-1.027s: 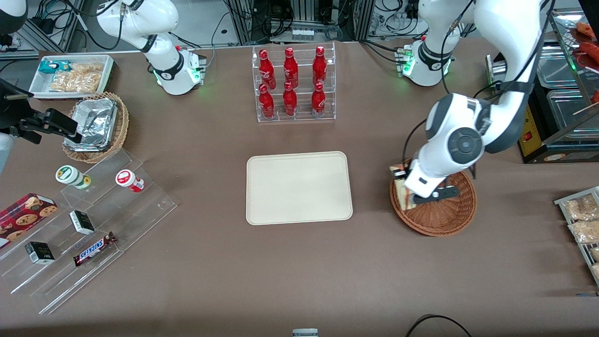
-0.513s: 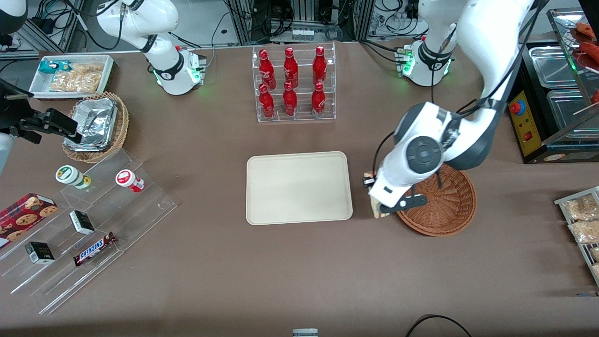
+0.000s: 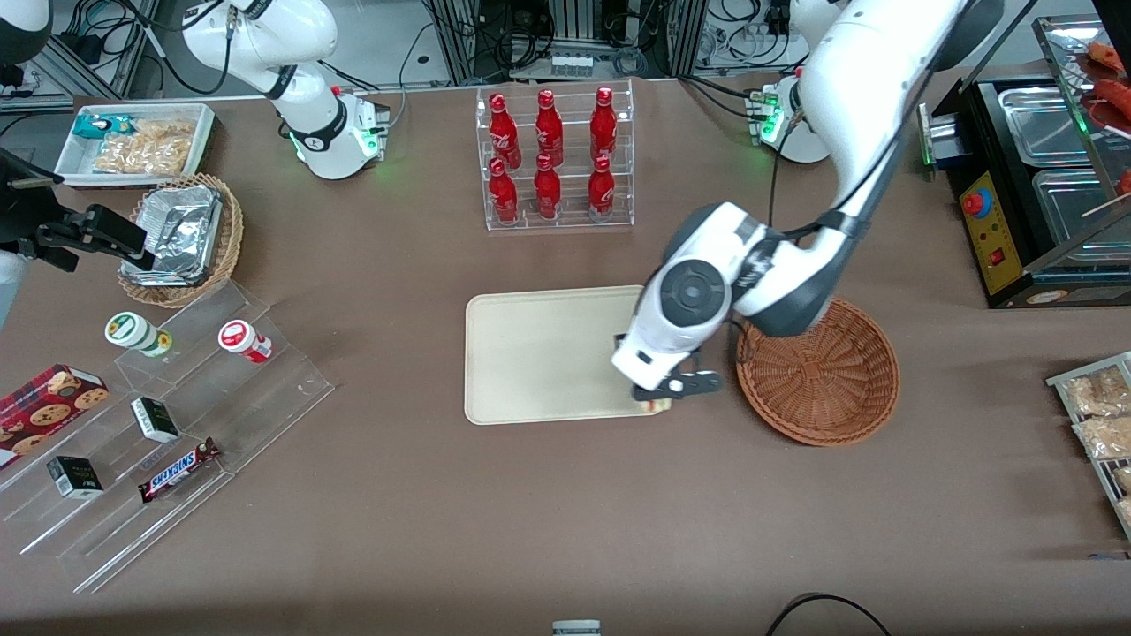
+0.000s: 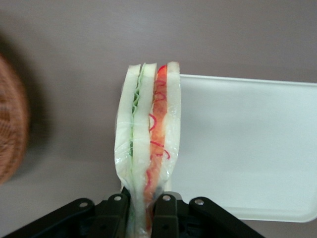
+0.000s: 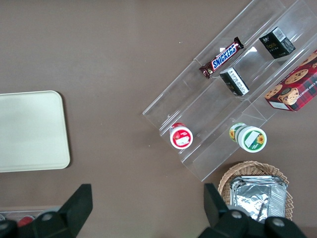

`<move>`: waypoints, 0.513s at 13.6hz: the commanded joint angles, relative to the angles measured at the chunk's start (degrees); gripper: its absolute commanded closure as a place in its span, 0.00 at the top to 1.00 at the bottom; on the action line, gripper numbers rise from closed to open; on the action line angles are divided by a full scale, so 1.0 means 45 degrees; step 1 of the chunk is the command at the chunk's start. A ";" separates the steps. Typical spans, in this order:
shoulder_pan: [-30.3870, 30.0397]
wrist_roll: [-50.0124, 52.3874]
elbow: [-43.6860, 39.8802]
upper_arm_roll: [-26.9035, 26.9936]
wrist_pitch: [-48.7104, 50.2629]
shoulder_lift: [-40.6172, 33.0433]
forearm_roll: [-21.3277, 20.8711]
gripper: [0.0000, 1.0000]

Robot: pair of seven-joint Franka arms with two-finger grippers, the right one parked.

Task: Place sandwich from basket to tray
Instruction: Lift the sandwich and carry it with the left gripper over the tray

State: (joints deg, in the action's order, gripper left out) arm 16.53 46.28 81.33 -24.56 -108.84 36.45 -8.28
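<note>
Over the tray's (image 3: pixel 548 353) edge nearest the basket (image 3: pixel 818 371), held in the air: the sandwich (image 4: pixel 148 144), a wrapped wedge of white bread with pale green and pink-red filling showing along the cut edge. Clamped at its narrow end between the two black fingers (image 4: pixel 117 213) of the gripper (image 4: pixel 139 214), pressed against both bread faces. Seen from the front only as a small pale sliver (image 3: pixel 656 405) peeking out beneath the gripper (image 3: pixel 658 393), above the tray's corner nearest the front camera at the working arm's end. Cream tray flat on the brown table (image 3: pixel 530 521), bare across its surface, also visible in the wrist view (image 4: pixel 247 144) just beside the wedge. Reddish-brown wicker basket beside the tray toward the working arm's end, holding nothing, a blurred piece of its rim (image 4: pixel 12 119) caught by the wrist camera. Farther from the front camera than the tray, a clear rack of red bottles (image 3: pixel 552 159). Toward the parked arm's end, a stepped clear display (image 3: pixel 177 424) carrying a Snickers bar (image 3: pixel 179 469).
</note>
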 commanded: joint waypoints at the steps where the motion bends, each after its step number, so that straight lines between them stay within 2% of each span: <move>1: 0.1068 0.0885 -0.1020 0.0047 -0.0460 0.1018 -0.0347 0.00; 7: 0.2438 0.1904 -0.2798 0.0321 -0.0656 0.2894 -0.0893 0.01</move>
State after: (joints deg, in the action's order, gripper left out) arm 25.97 53.30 73.94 -23.77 -112.65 46.40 -10.71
